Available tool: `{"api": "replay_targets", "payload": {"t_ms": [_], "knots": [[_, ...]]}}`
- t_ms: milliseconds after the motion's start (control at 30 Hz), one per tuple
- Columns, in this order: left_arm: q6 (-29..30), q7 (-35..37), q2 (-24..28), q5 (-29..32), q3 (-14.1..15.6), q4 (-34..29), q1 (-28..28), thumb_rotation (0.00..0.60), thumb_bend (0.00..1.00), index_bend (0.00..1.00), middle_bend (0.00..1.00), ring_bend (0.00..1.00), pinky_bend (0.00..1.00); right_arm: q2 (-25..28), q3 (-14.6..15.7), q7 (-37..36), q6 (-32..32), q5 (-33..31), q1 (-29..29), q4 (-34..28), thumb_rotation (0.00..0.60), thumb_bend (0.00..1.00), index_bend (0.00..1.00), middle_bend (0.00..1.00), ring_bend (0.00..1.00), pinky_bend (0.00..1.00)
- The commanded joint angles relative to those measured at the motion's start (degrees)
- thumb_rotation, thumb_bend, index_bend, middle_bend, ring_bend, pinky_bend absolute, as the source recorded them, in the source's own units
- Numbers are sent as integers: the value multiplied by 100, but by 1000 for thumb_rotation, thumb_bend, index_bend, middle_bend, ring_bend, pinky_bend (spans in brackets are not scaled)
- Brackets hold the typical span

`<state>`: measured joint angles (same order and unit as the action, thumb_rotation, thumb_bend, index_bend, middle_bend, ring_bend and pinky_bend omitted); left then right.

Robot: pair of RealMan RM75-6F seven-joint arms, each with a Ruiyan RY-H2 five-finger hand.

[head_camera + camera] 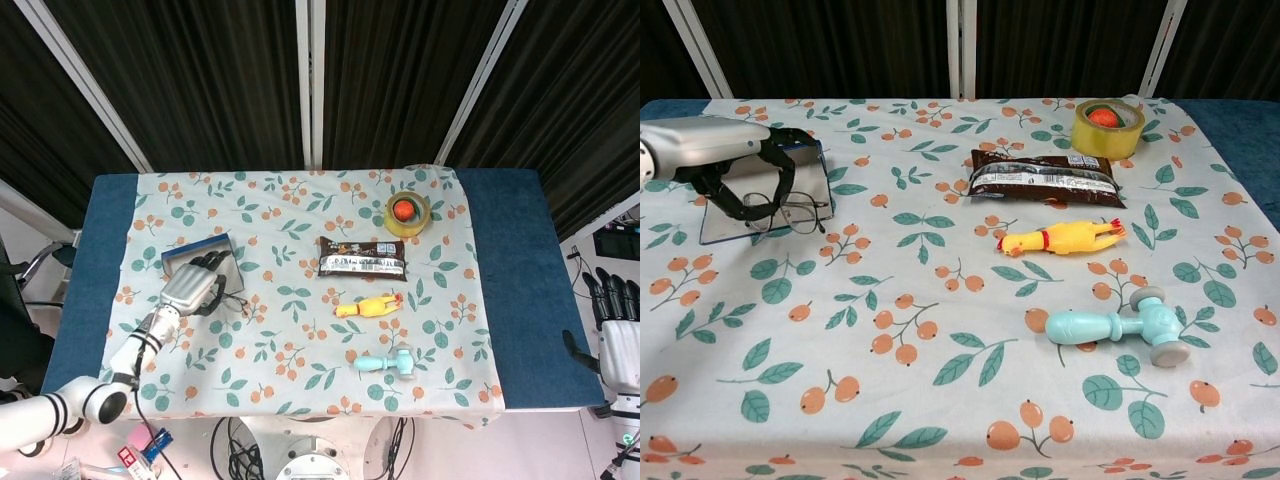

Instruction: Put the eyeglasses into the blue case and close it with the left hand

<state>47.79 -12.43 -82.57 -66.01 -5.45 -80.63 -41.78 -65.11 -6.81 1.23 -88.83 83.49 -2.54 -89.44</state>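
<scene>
Head view looked down from high above near edge of table [510, 300], far off, whole top seen. Chest view sat low at near edge, close, faced far edge. Both showed flowered cloth [940, 300], yellow chicken toy [1060, 238].

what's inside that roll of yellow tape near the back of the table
An orange-red ball with a green patch sits inside the tape roll. Its underside is hidden by the roll's wall.
</scene>
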Motion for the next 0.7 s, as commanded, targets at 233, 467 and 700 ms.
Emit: {"api": "replay_targets", "payload": {"t_ms": [233,467,700], "knots": [[685,-2800,-428,3346,-490,-489,-626,600,614,616,13,34,183,3,-12,-135,40,-16,-12,88,600,213,0,0,0,0],[1538,-4024,-641,5188,-813,-454,-1216,600,641,602,14,34,181,-7,-19,-225,28,2,-16,133,600,214,0,0,0,0],[1820,-3998,-973,5650,-1082,-80,-1308,600,642,596,4,34,181,5,-34,-227,18,-13,-13,151,600,214,0,0,0,0]]}}
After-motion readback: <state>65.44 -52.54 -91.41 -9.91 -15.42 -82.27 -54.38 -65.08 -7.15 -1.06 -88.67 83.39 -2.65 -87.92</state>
